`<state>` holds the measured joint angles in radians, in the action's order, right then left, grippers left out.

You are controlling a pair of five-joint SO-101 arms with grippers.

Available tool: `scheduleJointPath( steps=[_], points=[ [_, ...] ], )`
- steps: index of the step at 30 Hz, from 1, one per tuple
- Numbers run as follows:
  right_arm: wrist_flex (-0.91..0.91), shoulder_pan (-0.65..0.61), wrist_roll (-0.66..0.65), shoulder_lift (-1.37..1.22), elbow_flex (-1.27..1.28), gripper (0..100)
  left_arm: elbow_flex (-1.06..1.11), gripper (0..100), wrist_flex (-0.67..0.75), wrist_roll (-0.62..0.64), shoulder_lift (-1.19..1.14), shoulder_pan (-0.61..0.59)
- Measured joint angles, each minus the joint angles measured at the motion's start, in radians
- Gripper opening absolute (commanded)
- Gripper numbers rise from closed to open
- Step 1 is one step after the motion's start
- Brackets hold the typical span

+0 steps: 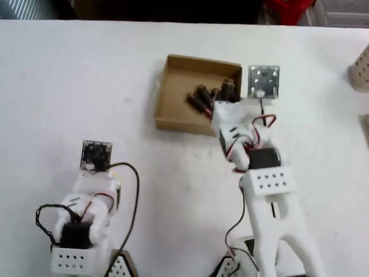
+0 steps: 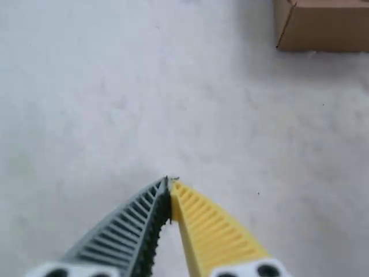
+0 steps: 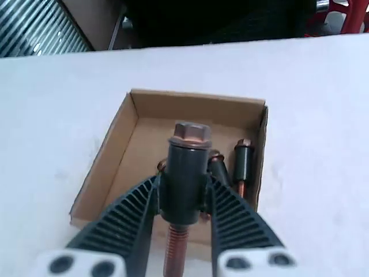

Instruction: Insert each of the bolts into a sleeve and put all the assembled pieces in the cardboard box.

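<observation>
**Right arm holds an assembled piece at the box; left arm idle**

Left side: the left gripper (image 2: pixel 170 193) sits low over the bare white counter (image 1: pixel 69 86), well apart from the cardboard box (image 1: pixel 173 86). Its jaws, one grey and one yellow, are pressed together tip to tip with nothing between them.

Centre: the cardboard box stands open-topped on the counter toward the far side. Inside, in its right half, lie at least two assembled pieces (image 1: pixel 199 99), dark sleeves with copper bolts through them. In the right wrist view one of them (image 3: pixel 242 161) lies along the box wall. A second is partly hidden behind the jaws, so an exact count cannot be given.

Right side: the right gripper (image 3: pixel 183 190) is at the right, near part of the box. Its jaws pinch a dark sleeve (image 3: pixel 184 173) from both sides. A copper bolt (image 3: pixel 190 133) passes through this sleeve, hex head at the far end and threaded shank protruding toward the wrist. Whether this piece touches the box floor cannot be told.
</observation>
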<state>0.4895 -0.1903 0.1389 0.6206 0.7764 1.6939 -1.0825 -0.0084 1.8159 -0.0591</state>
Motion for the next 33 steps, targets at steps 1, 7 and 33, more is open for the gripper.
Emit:
scheduleJointPath(
  steps=[1,7,33],
  points=[
    [0.000,0.009,0.000,-0.040,-0.037,1.8,0.000,2,0.000,0.000,0.000,0.000],
    [0.107,0.038,-0.051,-0.368,-0.318,1.8,0.000,2,-0.017,0.000,0.000,0.000],
    [0.697,0.071,-0.250,-1.390,-1.537,2.2,0.000,2,-0.026,0.000,0.000,0.000]
  ],
)
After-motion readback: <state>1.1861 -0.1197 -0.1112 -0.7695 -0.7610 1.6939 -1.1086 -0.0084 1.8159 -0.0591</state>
